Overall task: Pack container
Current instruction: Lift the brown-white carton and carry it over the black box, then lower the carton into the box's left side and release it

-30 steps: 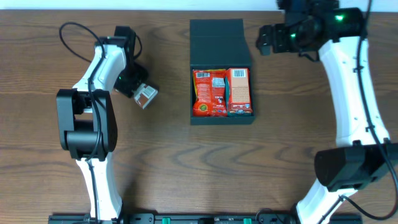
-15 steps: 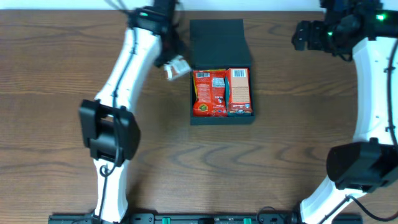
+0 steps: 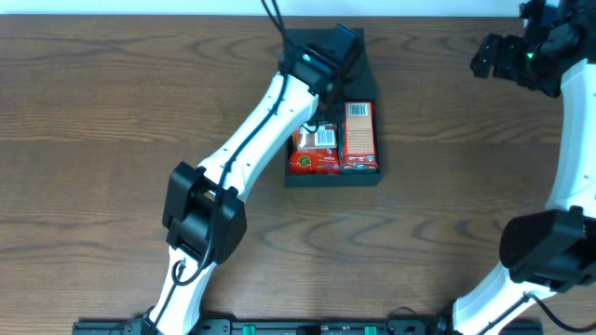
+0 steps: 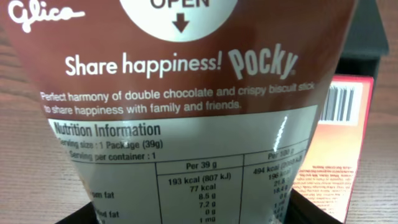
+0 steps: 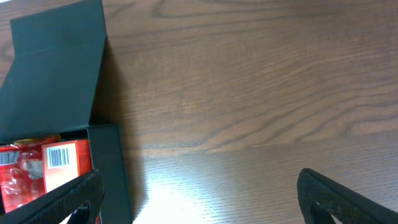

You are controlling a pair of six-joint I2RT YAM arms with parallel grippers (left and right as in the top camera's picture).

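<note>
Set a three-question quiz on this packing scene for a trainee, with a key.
1. True or false: the right fingers are closed on a snack pack.
2. Which brand is printed on the brown pack filling the left wrist view? A) Pocky B) Chunkies C) Oreo
3. Fill in: seen from overhead, inside the container the orange box with the barcode lies to the ___ of the red pouch.

Key: 1 false, they are spread apart over bare table; 2 A; 3 right.
</note>
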